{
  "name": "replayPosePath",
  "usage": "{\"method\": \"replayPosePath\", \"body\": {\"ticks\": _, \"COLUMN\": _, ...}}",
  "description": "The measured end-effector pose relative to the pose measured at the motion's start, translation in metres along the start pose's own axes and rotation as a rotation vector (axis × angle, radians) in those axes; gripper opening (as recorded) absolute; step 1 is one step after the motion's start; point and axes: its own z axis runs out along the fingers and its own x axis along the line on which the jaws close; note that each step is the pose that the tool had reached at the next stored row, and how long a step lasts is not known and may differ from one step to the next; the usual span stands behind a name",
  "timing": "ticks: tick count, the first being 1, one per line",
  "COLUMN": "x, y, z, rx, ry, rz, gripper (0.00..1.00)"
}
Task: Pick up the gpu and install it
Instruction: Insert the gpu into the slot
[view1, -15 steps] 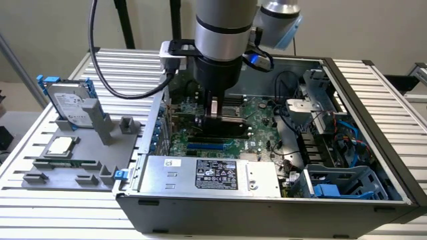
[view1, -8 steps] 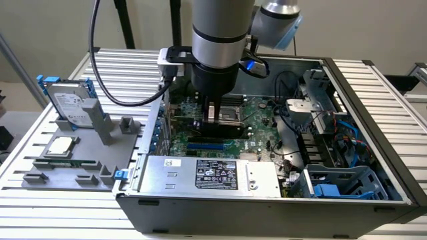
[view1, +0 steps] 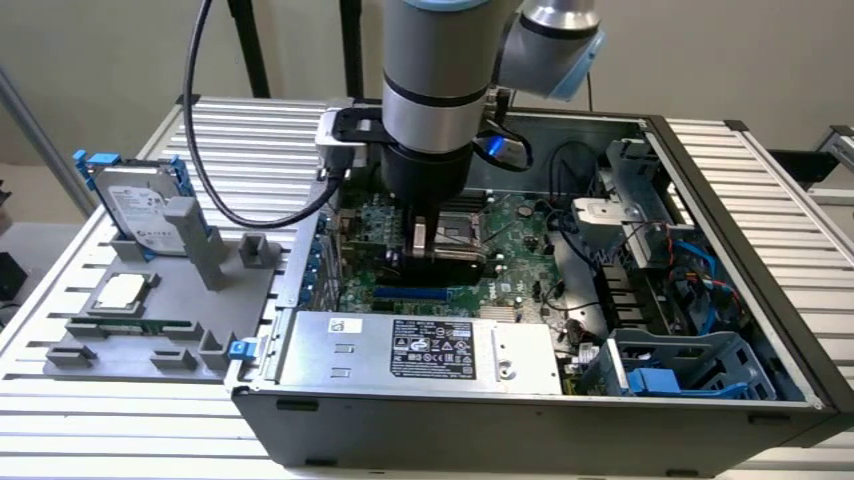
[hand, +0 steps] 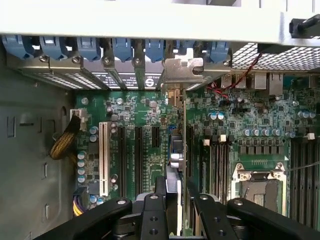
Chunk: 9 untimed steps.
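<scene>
Wrist view: looking straight down into the open computer case (hand: 30, 150), along the edge of the gpu (hand: 181, 150) standing upright on its long edge.
Gpu position: sitting between the black fingers (hand: 152, 220), running through the claw toward the rear wall of the case, silver end bracket (hand: 182, 72) lying against the row of slot covers (hand: 115, 75).
Long axis: lining up with the black expansion slots (hand: 137, 152) on the green motherboard (hand: 260, 125), parallel to the white slot (hand: 104, 157).
Claw state: gripper (hand: 176, 217) clamping on the middle of the card, one finger on each face.
Direction from claw: card extending directly ahead of and below the fingertips, no sideways offset visible.
Seating: cannot tell whether the card edge is touching its slot or hanging just above it.
Exterior view: arm reaching down inside the case, gripper (view1: 434, 255) hanging low over the motherboard (view1: 514, 235), near the exterior view's left side of the board.
Neighbours: hard drive with blue rails (view1: 140, 215) standing in the grey fixture tray (view1: 174, 330) outside the case, on the exterior view's left, well apart from the claw.
Writing: white sticker and black label (view1: 434, 350) showing on the power supply (view1: 534, 360), print too small for reading; no brand legible on the card.
</scene>
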Motion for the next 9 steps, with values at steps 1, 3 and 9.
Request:
{"method": "replayPosePath", "body": {"ticks": 1, "x": 0.0002, "y": 0.0005, "z": 0.0018, "rx": 0.0001, "ry": 0.0001, "rz": 0.001, "gripper": 0.00}}
{"method": "replayPosePath", "body": {"ticks": 3, "x": 0.0005, "y": 0.0011, "z": 0.0054, "rx": 0.0002, "ry": 0.0000, "rz": 0.003, "gripper": 0.00}}
{"method": "replayPosePath", "body": {"ticks": 9, "x": 0.0010, "y": 0.0015, "z": 0.0100, "rx": -0.0034, "ry": 0.0004, "rz": 0.005, "gripper": 0.00}}
